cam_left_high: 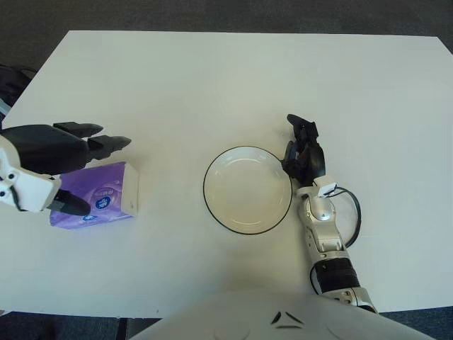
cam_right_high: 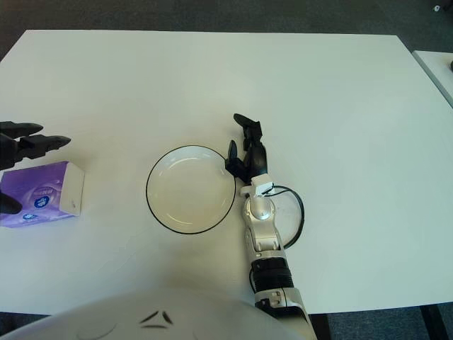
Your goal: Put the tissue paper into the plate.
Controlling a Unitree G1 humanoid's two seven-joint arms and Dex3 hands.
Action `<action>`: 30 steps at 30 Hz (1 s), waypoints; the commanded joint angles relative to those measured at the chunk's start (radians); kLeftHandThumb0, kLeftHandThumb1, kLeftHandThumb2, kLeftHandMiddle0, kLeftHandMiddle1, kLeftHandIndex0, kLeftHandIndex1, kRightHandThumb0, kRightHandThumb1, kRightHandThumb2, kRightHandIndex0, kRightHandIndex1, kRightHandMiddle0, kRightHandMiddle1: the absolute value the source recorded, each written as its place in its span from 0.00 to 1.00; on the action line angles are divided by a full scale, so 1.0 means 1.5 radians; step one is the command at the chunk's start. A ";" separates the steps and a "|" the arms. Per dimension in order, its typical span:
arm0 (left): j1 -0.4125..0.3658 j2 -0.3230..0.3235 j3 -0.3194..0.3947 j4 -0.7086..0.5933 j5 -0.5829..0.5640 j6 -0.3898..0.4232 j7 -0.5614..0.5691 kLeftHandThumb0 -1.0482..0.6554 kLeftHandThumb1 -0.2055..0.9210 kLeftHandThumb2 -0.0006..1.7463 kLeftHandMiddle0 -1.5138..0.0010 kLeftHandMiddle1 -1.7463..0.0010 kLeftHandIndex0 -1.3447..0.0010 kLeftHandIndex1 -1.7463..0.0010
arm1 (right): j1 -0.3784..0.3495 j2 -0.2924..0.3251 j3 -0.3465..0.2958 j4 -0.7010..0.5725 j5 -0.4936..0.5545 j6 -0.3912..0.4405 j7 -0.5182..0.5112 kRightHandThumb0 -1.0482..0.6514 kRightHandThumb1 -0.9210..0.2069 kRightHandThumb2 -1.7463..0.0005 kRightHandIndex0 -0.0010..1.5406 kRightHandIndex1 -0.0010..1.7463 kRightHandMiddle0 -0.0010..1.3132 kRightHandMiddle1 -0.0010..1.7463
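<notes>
The tissue pack (cam_left_high: 95, 195) lies left of the plate (cam_left_high: 248, 189) on the tabletop (cam_left_high: 226, 78). We see our left hand (cam_left_high: 53, 159) over it with fingers (cam_left_high: 106, 145) spread wide, holding nothing. Our right hand (cam_left_high: 304, 152) shows just right of the plate, fingers relaxed.

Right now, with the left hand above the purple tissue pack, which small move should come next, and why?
Probably lower the left hand and close its fingers on the tissue pack. The fingers are spread over the pack's far edge, the thumb shows at its near side, and nothing is held. The pack lies flat on the table, left of the plate. The right hand shows beside the plate's right rim.
</notes>
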 commanded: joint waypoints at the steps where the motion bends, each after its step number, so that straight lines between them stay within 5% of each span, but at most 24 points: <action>1: -0.009 0.005 -0.019 -0.013 0.023 0.027 -0.011 0.00 1.00 0.24 1.00 1.00 1.00 1.00 | 0.080 -0.006 -0.011 0.110 0.011 0.074 0.004 0.26 0.00 0.53 0.21 0.09 0.00 0.54; 11: 0.009 -0.056 -0.132 0.026 0.161 0.046 0.083 0.01 1.00 0.28 1.00 1.00 1.00 1.00 | 0.081 -0.009 -0.012 0.106 0.010 0.074 0.007 0.26 0.00 0.53 0.21 0.10 0.00 0.56; 30: -0.019 -0.054 -0.214 0.083 0.190 0.024 0.103 0.00 1.00 0.29 1.00 1.00 1.00 1.00 | 0.084 -0.013 -0.015 0.098 0.007 0.070 0.007 0.26 0.00 0.53 0.21 0.11 0.00 0.58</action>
